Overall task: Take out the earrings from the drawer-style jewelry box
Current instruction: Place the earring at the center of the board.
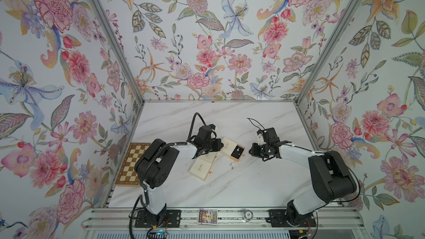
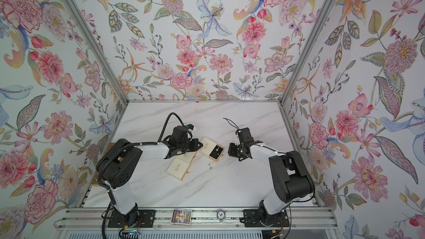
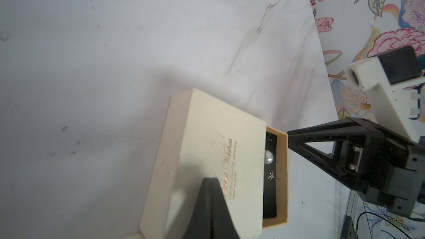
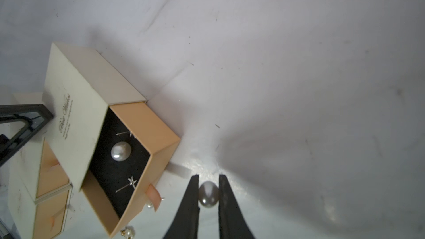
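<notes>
We see a white marble table point(image 1: 230, 187) w/ both arms reaching to its centre. A chessboard point(image 1: 132, 164) lies at the table's 9 o'clock edge.

Near centre is the open jewelry box. Its cream sleeve point(image 4: 76, 93) has the tan drawer point(image 4: 147, 129) standing part-way out toward 4 o'clock. Two more cream boxes point(image 1: 201, 169) sit side by side at its 7 o'clock.

L gripper point(image 3: 210, 178) is at the sleeve's 9 o'clock, fingers pressed together, tips down on the sleeve's top. R gripper point(image 4: 208, 177) is just at the drawer's 3 o'clock. Its fingers are a little apart, pinching one pearl earring point(image 4: 208, 194) over the table, outside the drawer.

Rest of the earrings:
- A pearl point(image 4: 121, 151) and two thin metal studs point(image 4: 132, 182) lie on the drawer's black foam.
- A few loose pieces point(image 1: 231, 166) lie on the table at the drawer's 6 o'clock.
</notes>
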`<move>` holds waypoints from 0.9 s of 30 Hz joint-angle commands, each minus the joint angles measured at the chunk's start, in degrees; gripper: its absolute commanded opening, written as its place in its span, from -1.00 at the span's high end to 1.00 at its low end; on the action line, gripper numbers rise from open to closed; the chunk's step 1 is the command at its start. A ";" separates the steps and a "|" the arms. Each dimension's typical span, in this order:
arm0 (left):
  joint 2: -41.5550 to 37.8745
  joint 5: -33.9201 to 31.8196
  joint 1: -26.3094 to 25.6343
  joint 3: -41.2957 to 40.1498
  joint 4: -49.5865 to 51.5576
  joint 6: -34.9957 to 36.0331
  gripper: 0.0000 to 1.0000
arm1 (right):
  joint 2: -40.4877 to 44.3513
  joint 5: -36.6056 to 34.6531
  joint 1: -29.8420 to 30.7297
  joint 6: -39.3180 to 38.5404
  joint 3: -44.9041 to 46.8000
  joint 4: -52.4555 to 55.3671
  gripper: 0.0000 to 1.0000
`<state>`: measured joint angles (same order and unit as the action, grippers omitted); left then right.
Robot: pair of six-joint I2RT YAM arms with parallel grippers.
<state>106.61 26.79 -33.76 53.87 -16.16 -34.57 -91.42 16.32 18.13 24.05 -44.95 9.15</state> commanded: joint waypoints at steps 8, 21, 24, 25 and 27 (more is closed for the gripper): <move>-0.27 -0.60 0.56 -1.57 5.42 0.11 1.00 | -1.12 -0.37 0.20 -0.28 -0.92 -0.03 0.64; -0.35 -0.70 0.53 -1.73 5.29 0.11 1.00 | -1.18 -0.70 0.15 -0.59 -1.28 0.26 0.54; -0.35 -0.61 0.52 -1.75 5.36 0.11 1.00 | -0.42 -0.71 0.23 -0.89 -1.44 0.35 0.53; -0.35 -0.77 0.54 -1.75 5.37 0.11 1.00 | -0.06 -0.69 0.24 -1.07 -1.45 0.34 0.53; -0.35 -0.72 0.51 -1.75 5.36 0.07 1.00 | 1.00 -0.61 0.57 -1.85 -1.87 0.57 0.52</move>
<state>106.61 26.79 -33.76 53.84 -16.16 -34.57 -91.83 16.08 18.26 23.66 -45.04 9.17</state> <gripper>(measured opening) 0.041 0.236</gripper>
